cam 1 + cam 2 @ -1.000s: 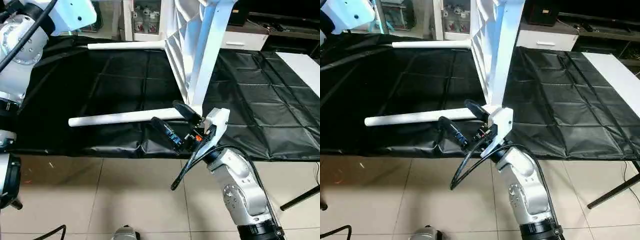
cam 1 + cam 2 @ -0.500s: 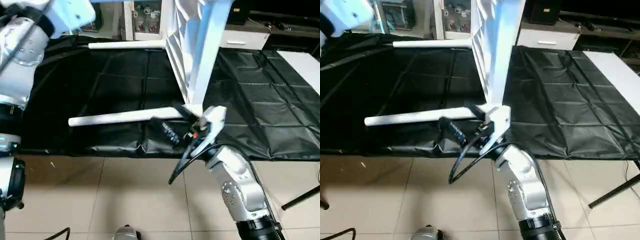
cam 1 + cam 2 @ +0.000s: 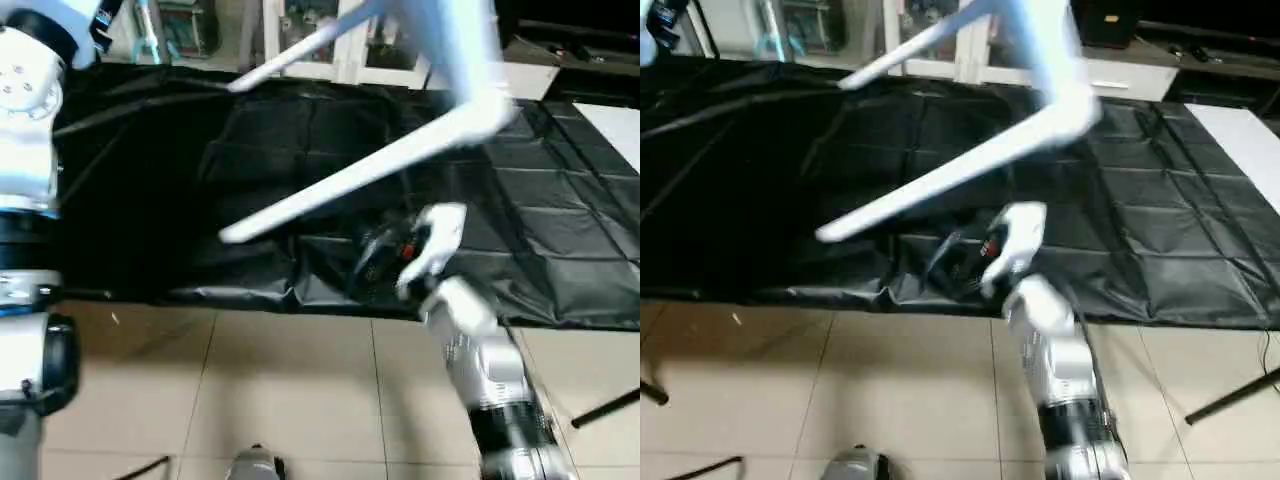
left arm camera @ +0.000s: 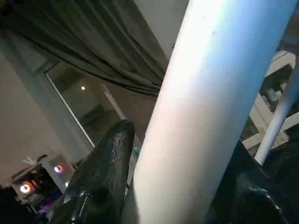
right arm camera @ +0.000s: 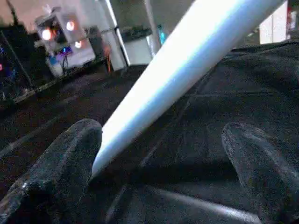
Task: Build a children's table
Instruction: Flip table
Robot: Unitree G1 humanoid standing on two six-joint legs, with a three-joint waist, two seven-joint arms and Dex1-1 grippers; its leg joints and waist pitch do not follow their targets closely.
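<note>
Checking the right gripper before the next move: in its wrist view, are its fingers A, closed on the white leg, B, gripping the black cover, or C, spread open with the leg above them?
C: the right gripper has both fingers wide apart, and the white leg passes over them ungripped.

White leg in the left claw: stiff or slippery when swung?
The leg looks like a smooth, straight tube, so probably stiff yet slick. The left claw's fingers flank it, so it may twist. The near leg hangs above the black cover, suggesting a light assembly.
</note>
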